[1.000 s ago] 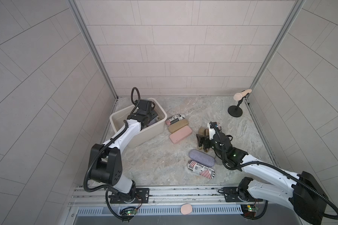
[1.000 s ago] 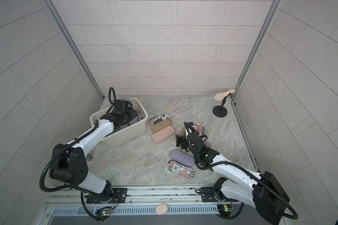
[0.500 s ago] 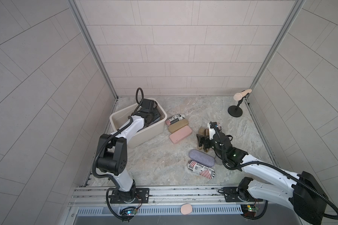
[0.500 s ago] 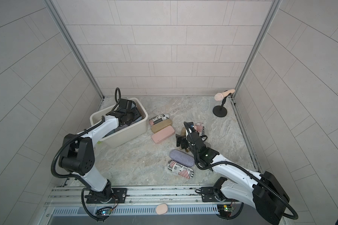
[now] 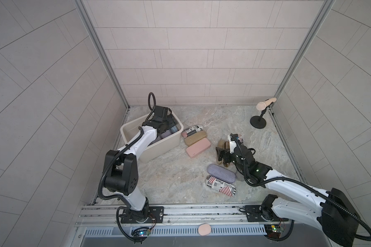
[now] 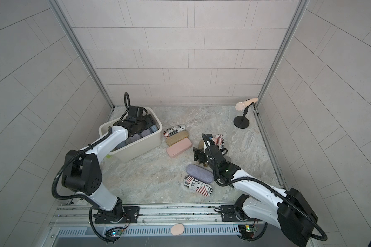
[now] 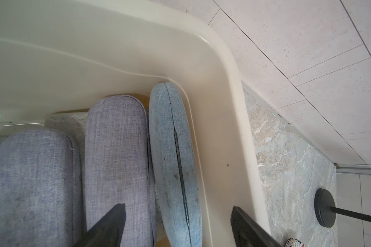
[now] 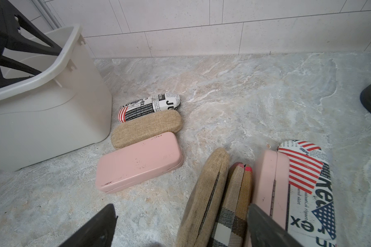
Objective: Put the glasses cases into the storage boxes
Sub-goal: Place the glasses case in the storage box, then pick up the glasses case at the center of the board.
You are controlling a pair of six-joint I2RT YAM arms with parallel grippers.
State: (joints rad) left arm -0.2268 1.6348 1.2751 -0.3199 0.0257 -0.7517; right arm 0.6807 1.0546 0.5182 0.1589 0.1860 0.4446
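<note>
In both top views the cream bin [image 5: 156, 149] [image 6: 137, 150] hugs the back left corner of the surface [image 5: 171, 177]. Bare marble lies open between it and the lilac case [image 5: 221, 175].

Left wrist view: the left fingers [image 7: 107, 226] stand apart inside the bin, with a light blue case [image 7: 174, 154] on edge between them, just beside the rounded wall.

Right wrist view: the right fingers [image 8: 99, 228] stand apart around an upright tan case [image 8: 204, 198] and plaid case [image 8: 234, 203].
</note>
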